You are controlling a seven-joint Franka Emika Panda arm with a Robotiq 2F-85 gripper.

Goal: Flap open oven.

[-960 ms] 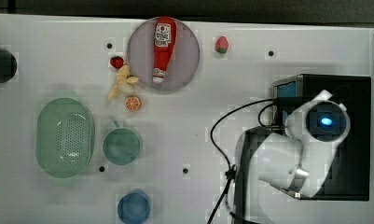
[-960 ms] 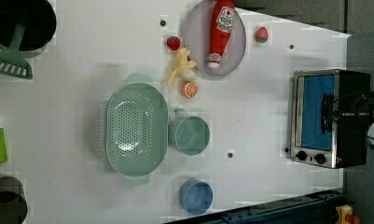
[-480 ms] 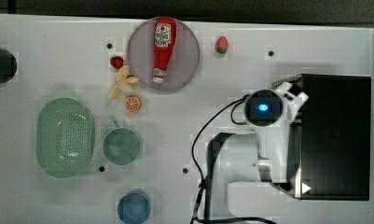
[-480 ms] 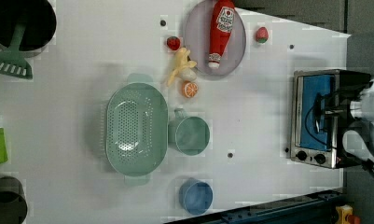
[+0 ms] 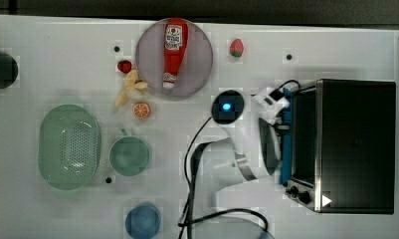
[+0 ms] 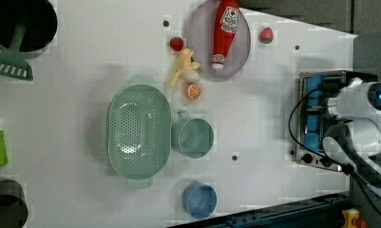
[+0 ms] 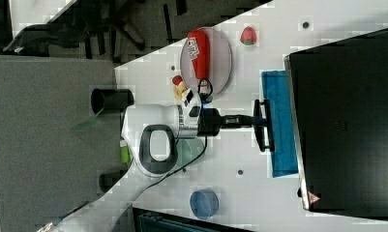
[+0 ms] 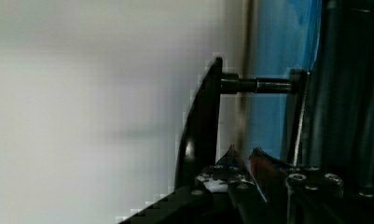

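We see our hand [image 7: 257,121] pinching the door handle [image 7: 262,124], its fingers nearly together around the bar. Beyond it the blue glass door [image 7: 279,123] hangs out from the oven [image 7: 346,121], which sits at the right view's right end of the white tabletop [image 7: 259,193].

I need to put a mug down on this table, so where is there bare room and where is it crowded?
Bare table lies at the top view's upper left, between the plate and the dark cup. Another bare strip runs along the bottom edge, left of the blue cup. It is crowded around the fruit, colander and green mug, and where the gripper works at the oven door.
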